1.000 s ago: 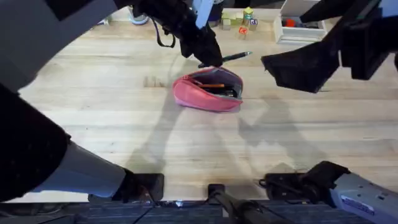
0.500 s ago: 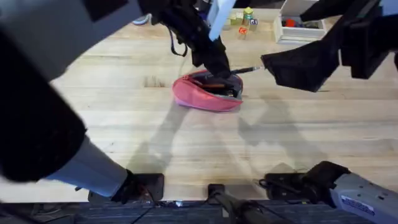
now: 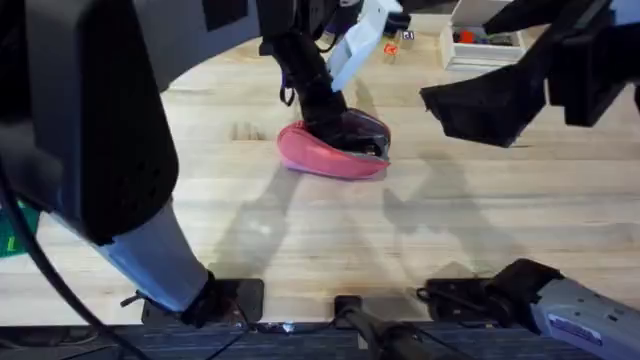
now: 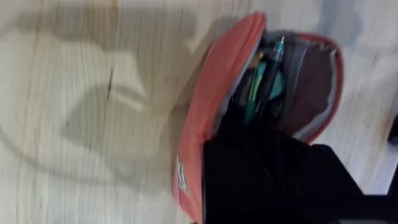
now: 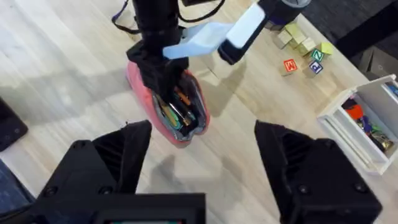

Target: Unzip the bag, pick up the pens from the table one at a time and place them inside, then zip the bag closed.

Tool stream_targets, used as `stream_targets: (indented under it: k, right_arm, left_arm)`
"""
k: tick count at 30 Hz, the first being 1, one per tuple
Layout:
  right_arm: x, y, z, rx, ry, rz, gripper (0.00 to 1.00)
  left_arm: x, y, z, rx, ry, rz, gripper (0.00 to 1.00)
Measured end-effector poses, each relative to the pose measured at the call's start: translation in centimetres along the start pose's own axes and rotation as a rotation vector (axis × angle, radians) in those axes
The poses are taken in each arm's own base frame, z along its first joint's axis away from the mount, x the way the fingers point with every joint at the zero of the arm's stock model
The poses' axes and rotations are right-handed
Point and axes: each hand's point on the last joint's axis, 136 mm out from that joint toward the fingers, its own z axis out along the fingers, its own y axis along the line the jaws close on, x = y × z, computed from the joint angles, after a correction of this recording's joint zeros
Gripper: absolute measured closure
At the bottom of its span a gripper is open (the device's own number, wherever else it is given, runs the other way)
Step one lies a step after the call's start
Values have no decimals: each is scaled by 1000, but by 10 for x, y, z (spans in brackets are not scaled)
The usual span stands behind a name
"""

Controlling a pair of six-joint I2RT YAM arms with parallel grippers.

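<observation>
While the bag lies unzipped, here is how things stand:
bench (image 3: 480, 210): carries the bag near its middle
bag (image 3: 320, 155): pink, mouth gaping, pens (image 4: 267, 74) inside
left gripper (image 3: 335, 110): dipped in the bag's mouth; grip unclear
right gripper (image 5: 202, 158): spread wide, holding nothing, raised beside the bag

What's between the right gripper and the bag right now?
Bare table, nothing else. In the right wrist view the open right gripper hangs short of the bag, with plain wood between. The left gripper is down in the bag's mouth.
</observation>
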Motion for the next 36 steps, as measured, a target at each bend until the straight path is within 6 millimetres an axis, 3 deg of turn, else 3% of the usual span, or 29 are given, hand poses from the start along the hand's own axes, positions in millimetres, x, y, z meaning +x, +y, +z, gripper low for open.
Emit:
stream_targets:
  k: [5,11,16,17,18,26,36]
  right_arm:
    - [0,0,0,0,0,0,5]
    - [0,0,0,0,0,0,5]
    - [0,0,0,0,0,0,5]
    - [0,0,0,0,0,0,5]
    - [0,0,0,0,0,0,5]
    - [0,0,0,0,0,0,6]
    - [0,0,0,0,0,-5,7]
  left_arm:
    - [18,7,-1,-53,100,-11,958]
    - [25,13,-2,-88,144,-6,933]
    - [24,11,-1,-84,146,3,172]
    - [25,10,-1,-80,148,0,53]
    - [25,9,-1,-78,151,1,19]
    - [26,3,-8,-61,168,-9,8]
    - [7,1,-49,-109,141,34,6]
